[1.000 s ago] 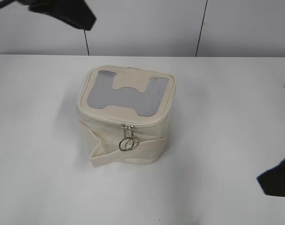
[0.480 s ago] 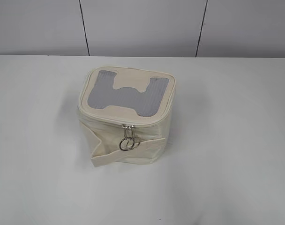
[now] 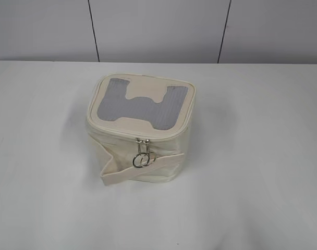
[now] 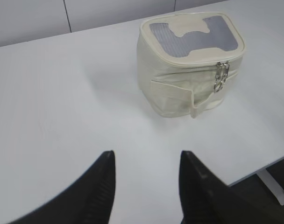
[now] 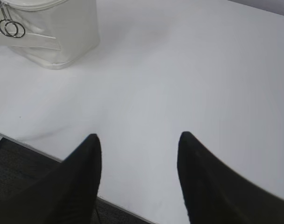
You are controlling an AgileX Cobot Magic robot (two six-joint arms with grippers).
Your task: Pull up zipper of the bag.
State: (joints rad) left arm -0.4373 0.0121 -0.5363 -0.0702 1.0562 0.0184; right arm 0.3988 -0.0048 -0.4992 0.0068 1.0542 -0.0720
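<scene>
Both end effectors left the exterior view (wrist views show 2 spread, left end effector (image 4: 146,161), right end effector (image 5: 138,142)).

You are looking at a bag (image 3: 140,133) of cream cloth, matt and a little creased on its front wall. Its top carries a grey mesh panel (image 3: 112,104) with a fine woven grain, and over it a smooth cream patch (image 3: 143,91). The zipper (image 3: 142,154) ends in two shiny silver metal rings. The strap (image 3: 122,174) is the same matt cream cloth. The surface (image 3: 252,156) is white, smooth and dull, with only soft reflections. Your left pincer (image 4: 144,161) and right pincer (image 5: 137,144) look like matt black plastic, smooth, though both are blurred.
</scene>
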